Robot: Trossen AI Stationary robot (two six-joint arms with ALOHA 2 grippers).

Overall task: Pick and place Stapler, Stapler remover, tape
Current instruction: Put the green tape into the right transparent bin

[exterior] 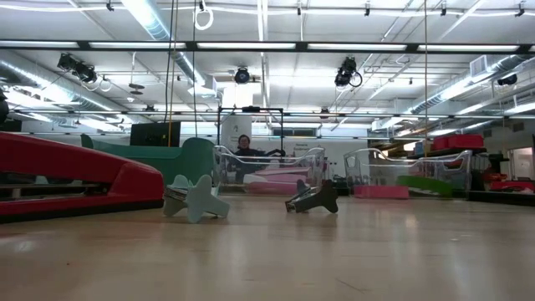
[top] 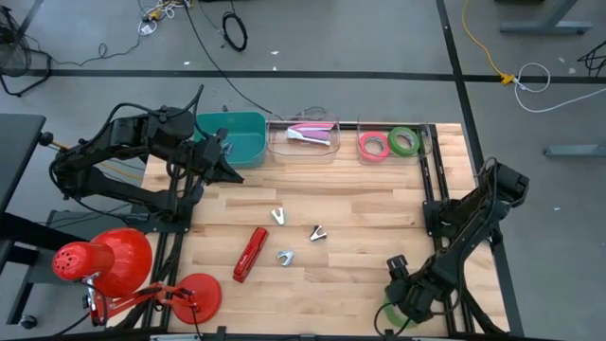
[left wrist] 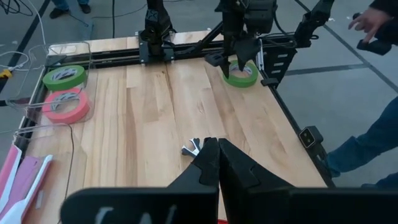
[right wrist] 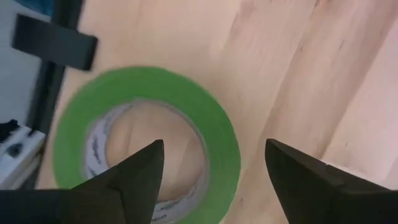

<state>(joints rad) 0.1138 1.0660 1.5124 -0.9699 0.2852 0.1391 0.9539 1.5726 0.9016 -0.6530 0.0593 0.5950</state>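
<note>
Remaining on the table (top: 369,223): red stapler (top: 250,254), three removers (top: 278,217), and one green tape (right wrist: 147,144) at the near right corner; two rolls (top: 388,144) already sit in the clear bin. Right gripper (right wrist: 211,171) hovers wide open above this flat ring, holding nothing. Left gripper (left wrist: 217,163) waits closed and empty by the teal bin (top: 232,137).

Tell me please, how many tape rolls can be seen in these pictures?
3. A pink roll and a green roll lie in the clear bin. Another green roll lies on the table under the open right gripper.
</note>
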